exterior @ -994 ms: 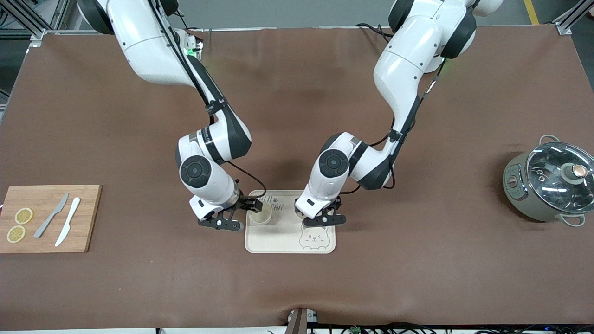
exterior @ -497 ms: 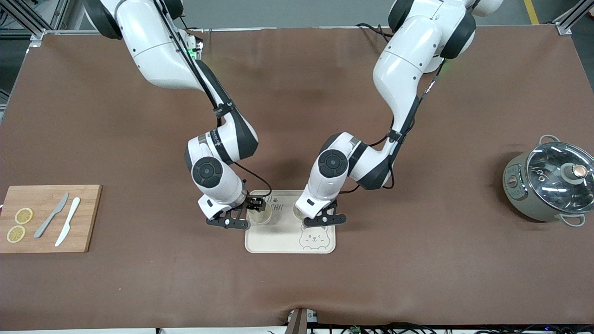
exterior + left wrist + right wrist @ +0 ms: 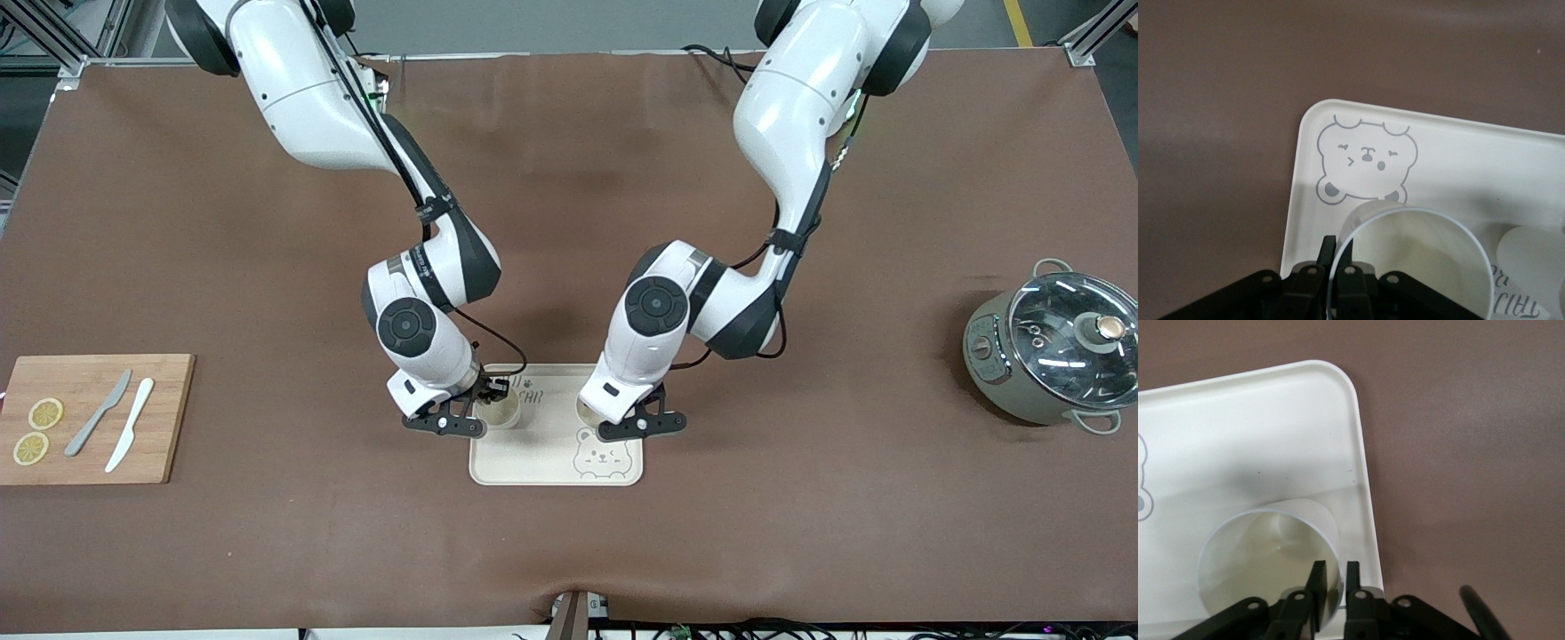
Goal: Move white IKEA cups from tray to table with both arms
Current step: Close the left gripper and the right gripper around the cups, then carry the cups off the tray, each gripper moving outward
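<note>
Two white IKEA cups are at the cream bear tray [image 3: 533, 458]. My right gripper [image 3: 491, 396] is closing on the rim wall of the cup [image 3: 503, 412] at the tray's end toward the right arm. In the right wrist view one finger [image 3: 1317, 579] is inside that cup [image 3: 1258, 560] and the other is outside. My left gripper [image 3: 612, 418] is shut on the other cup [image 3: 586, 412], which is mostly hidden under the hand. The left wrist view shows that cup's [image 3: 1418, 260] thin rim pinched in the gripper [image 3: 1336, 252], beside the bear drawing [image 3: 1366, 160].
A wooden cutting board [image 3: 169, 418] with lemon slices [image 3: 44, 413] and two knives [image 3: 129, 436] lies at the right arm's end of the table. A grey pot with a glass lid [image 3: 1049, 351] stands at the left arm's end. Brown tabletop surrounds the tray.
The right arm moved down over the tray and its fingers began closing on the cup's rim. The left gripper closed on its cup, and the left arm shifted slightly toward its own end.
</note>
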